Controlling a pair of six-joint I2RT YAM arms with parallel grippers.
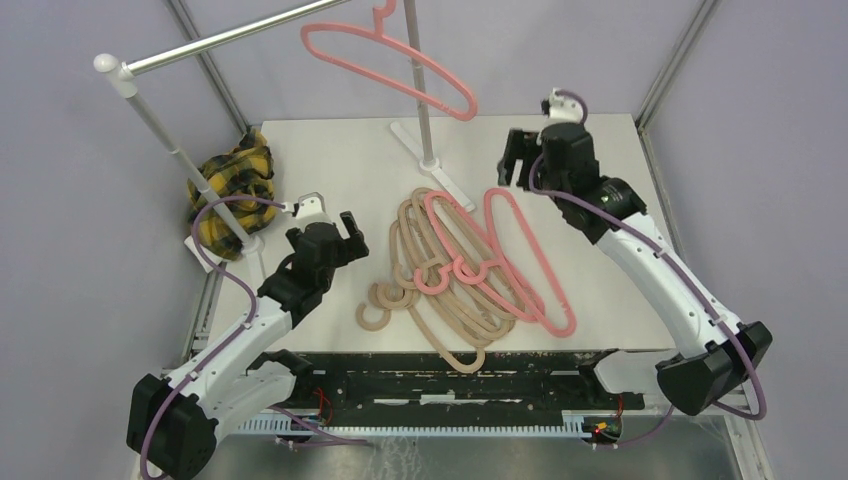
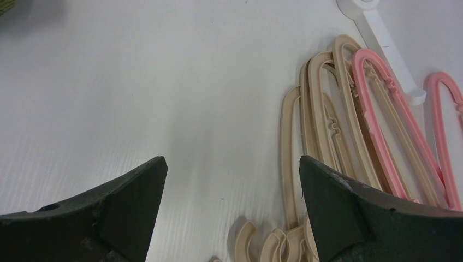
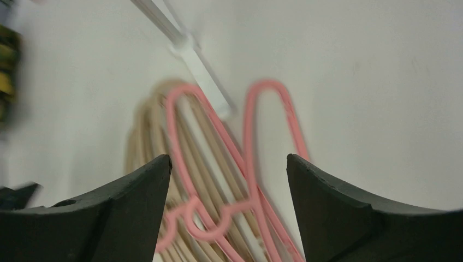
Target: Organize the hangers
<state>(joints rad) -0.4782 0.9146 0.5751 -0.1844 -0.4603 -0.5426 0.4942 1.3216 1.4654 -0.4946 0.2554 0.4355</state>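
Most of the hangers lay in a loose heap at the middle of the bench. The beige hangers were fanned together, one pink hanger lay across them, and a second pink hanger touched the heap's right side. A third pink hanger hung tilted up by the rack's rail, with its hook at the top edge of the overhead view, so what it caught on could not be told. The left end effector was over bare bench just left of the heap, fingers apart and holding nothing. The right end effector was above the heap's far right side, also spread and empty, and its wrist view was blurred. A yellow-black plaid cloth sat at the far left corner by the rack's post
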